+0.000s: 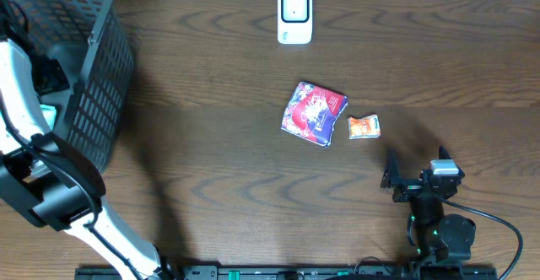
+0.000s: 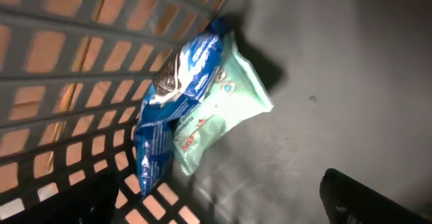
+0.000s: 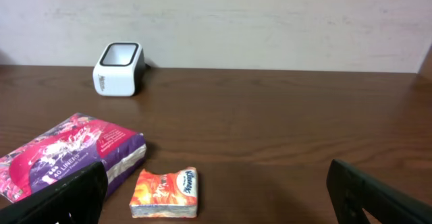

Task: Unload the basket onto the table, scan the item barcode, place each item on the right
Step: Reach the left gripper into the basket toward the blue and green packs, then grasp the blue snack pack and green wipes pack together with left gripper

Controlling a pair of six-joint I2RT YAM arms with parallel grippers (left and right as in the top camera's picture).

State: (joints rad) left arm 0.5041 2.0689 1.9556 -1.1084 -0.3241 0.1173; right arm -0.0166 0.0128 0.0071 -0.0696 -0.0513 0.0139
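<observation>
left end effector [image 2: 216, 191]: jaws apart, empty | right end effector [image 3: 217, 177]: jaws apart, empty

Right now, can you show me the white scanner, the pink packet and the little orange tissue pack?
white scanner [image 1: 294, 14]: overhead view, middle of its top face.
pink packet [image 1: 313, 113]: overhead view, centre of its printed front.
orange tissue pack [image 3: 165, 191]: right wrist view, middle of its front side.

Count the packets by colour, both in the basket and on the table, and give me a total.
Blue packet: 1
Pale green packet: 1
Pink and purple packet: 1
Orange tissue pack: 1
Total: 4
</observation>
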